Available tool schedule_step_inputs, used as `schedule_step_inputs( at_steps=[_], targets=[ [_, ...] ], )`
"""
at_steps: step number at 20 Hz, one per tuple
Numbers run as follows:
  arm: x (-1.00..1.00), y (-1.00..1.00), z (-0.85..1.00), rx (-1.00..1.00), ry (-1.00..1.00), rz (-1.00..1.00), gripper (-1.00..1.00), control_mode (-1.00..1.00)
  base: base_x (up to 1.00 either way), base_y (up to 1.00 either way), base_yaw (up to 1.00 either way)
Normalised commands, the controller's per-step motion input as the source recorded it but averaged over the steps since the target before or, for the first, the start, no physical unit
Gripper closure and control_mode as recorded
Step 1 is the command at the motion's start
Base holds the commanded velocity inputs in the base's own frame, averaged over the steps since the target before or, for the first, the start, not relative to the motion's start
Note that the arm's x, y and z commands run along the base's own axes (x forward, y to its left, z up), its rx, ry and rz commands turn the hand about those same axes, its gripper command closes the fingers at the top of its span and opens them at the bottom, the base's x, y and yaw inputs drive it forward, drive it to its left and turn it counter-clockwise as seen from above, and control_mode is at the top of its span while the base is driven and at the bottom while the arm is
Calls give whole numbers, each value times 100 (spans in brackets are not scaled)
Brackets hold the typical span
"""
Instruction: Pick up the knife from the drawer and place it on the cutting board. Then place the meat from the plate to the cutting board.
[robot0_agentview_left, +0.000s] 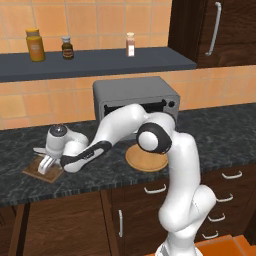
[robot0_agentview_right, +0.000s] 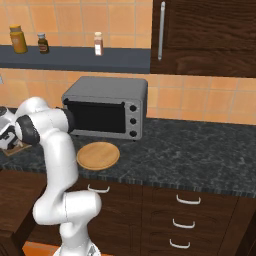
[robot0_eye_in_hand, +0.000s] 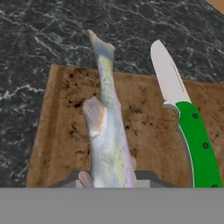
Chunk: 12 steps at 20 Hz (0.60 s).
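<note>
The cutting board lies on the dark counter at the left, also seen as the board. On it rests the knife, green handle toward me and blade pointing away. My gripper is shut on the meat, a grey-pink fish piece that stretches along the board's middle to the left of the knife; whether it touches the wood is unclear. From the left base view the gripper points down at the board. The round tan plate sits bare in front of the oven. The drawer is below the board.
A grey toaster oven stands behind the plate. Bottles line the shelf above. Stacked narrow drawers fill the cabinet to the right. A tall dark cupboard hangs at the upper right.
</note>
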Motion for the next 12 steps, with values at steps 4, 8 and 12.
schedule_step_inputs(
  at_steps=[4,8,12],
  targets=[
    [6,4,-24,0,0,0,100,-100,0,0,0],
    [5,2,-19,0,0,0,100,-100,0,0,0],
    [3,4,0,0,0,0,-100,-100,0,0,0]
  ],
)
